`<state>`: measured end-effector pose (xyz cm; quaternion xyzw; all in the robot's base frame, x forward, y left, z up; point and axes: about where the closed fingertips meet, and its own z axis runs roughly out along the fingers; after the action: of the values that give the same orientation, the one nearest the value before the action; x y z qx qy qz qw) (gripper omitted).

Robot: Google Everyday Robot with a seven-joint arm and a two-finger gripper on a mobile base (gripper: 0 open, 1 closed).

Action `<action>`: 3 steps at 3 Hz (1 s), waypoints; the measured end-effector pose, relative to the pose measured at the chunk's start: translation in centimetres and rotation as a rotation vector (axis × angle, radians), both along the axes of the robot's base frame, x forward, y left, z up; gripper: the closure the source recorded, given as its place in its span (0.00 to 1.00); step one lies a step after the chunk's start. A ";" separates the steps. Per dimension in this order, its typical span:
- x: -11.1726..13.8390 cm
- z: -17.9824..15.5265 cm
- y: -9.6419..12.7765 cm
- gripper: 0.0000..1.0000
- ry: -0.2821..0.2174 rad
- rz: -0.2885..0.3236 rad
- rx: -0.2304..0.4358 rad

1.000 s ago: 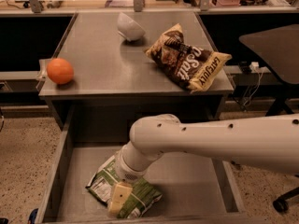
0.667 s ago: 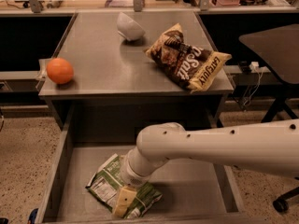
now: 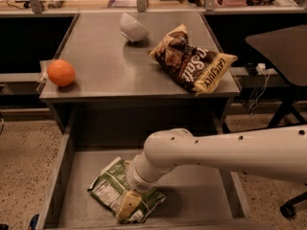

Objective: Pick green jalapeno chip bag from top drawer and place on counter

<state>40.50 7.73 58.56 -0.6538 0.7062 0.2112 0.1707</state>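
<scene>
The hand point(image 3: 128, 206) is sitting low inside the top drawer point(image 3: 201, 200) and is covering the middle of the green jalapeno chip bag point(image 3: 108, 190) under it. The white arm point(image 3: 230, 152) behind the hand is running off the right edge. The drawer's front, just below the hand, is being cut by the bottom edge.

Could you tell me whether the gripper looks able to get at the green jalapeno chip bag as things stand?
Probably yes: the gripper sits right on the green jalapeno chip bag in the open top drawer, nothing between them.
</scene>
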 end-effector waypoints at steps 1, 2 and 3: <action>0.0 0.9 0.0 0.64 0.000 0.000 0.000; 0.0 1.9 0.0 0.95 0.000 0.000 0.000; 0.1 2.2 -0.1 1.00 -0.006 0.004 0.003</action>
<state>40.55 7.61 60.71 -0.6556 0.7041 0.2106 0.1737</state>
